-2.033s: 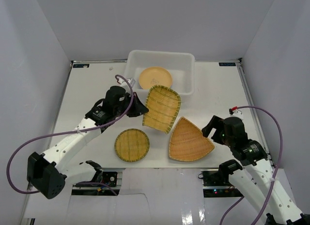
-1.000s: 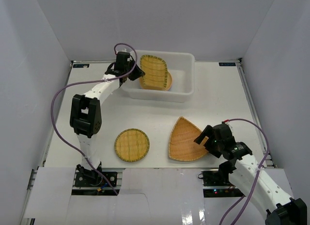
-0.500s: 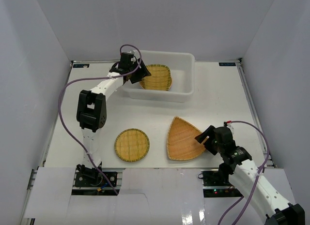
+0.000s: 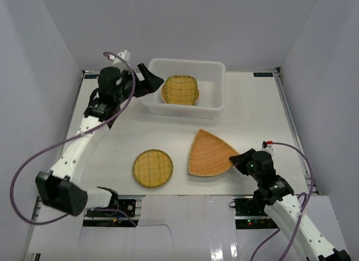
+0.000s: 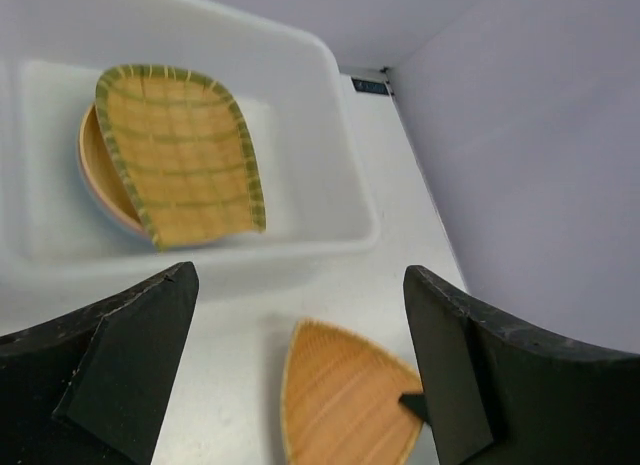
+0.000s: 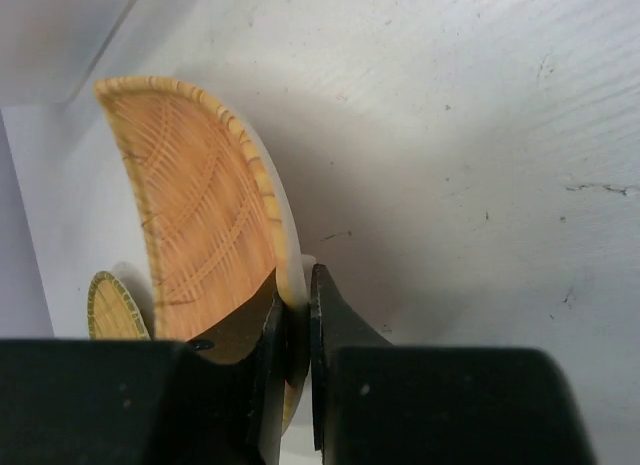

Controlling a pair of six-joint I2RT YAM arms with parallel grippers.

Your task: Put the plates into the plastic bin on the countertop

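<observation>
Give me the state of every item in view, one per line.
rectangular bamboo tray: lying in the plastic bin, on the yellow-orange plate
yellow-orange plate: in the bin, mostly covered
fan-shaped tray: rim clamped, tilted up
round bamboo tray: flat on the countertop
left gripper: open, empty, by the bin
right gripper: shut on fan-shaped tray

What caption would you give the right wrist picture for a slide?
Right gripper pinching the rim of the fan-shaped bamboo tray, white countertop behind it.
</observation>
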